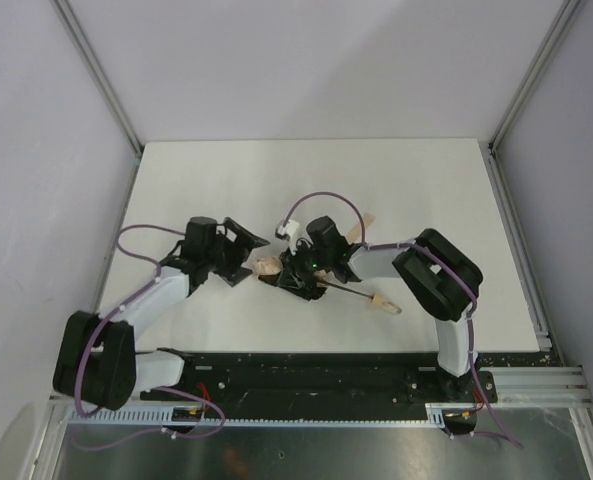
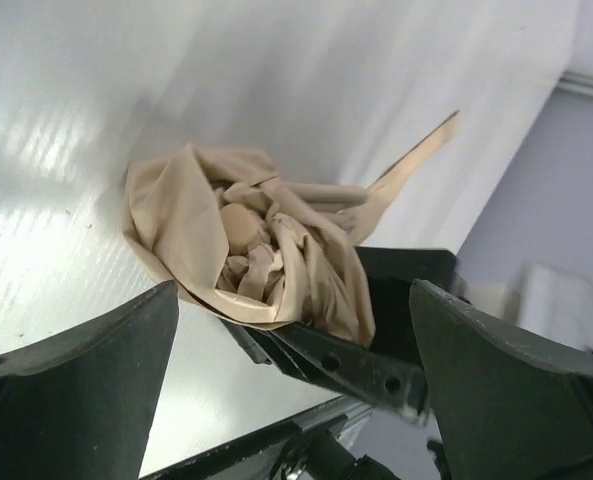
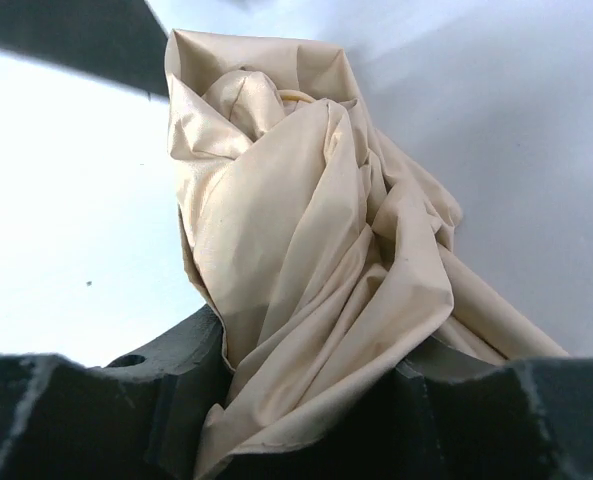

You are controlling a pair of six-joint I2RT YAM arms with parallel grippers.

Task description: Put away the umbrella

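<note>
White tabletop (image 1: 226,170) carries the umbrella (image 3: 296,230) at its middle, canopy bunched, with the right gripper (image 3: 306,420) clenched on the fabric. Just left, the left gripper (image 2: 294,300) gapes, grasping nothing. With the shaft (image 1: 346,292) extended and the strap (image 2: 416,155) loose, collapsing and fastening seem left.

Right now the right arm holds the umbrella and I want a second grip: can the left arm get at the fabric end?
Probably yes. The left gripper stands open facing the bunched umbrella, nothing between; the right gripper clamps it just beyond.
</note>
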